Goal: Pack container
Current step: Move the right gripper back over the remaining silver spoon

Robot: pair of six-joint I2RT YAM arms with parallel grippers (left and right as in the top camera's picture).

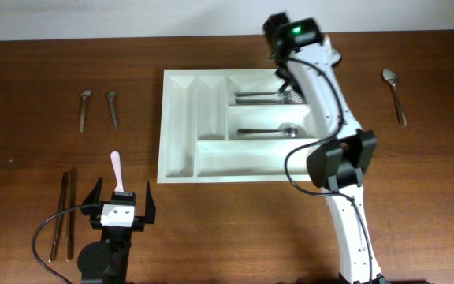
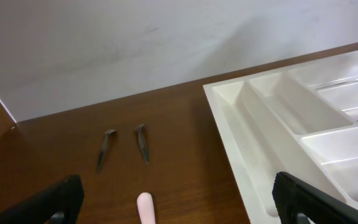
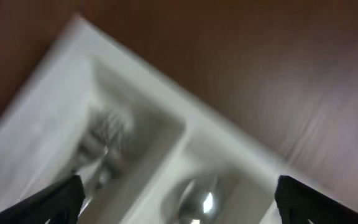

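Note:
The container [image 1: 181, 126] is a white five-compartment cutlery tray in the middle of the table. Its top long slot holds forks [image 1: 262, 96] and its middle slot a spoon [image 1: 270, 131]. My left gripper [image 1: 121, 203] is open near the front left, with a pink-handled utensil [image 1: 117, 169] lying on the table below and beyond its fingers; the pink tip shows in the left wrist view [image 2: 145, 208]. My right gripper [image 3: 176, 199] is open above the tray's right end, over the fork tines [image 3: 107, 134] and the spoon bowl [image 3: 199, 200]. The tray also shows in the left wrist view [image 2: 291, 124].
Two small spoons [image 1: 85, 108] [image 1: 113, 108] lie left of the tray, also seen in the left wrist view [image 2: 105, 149] [image 2: 142, 142]. Two dark knives [image 1: 63, 213] lie at the front left. A spoon [image 1: 394, 95] lies at the far right.

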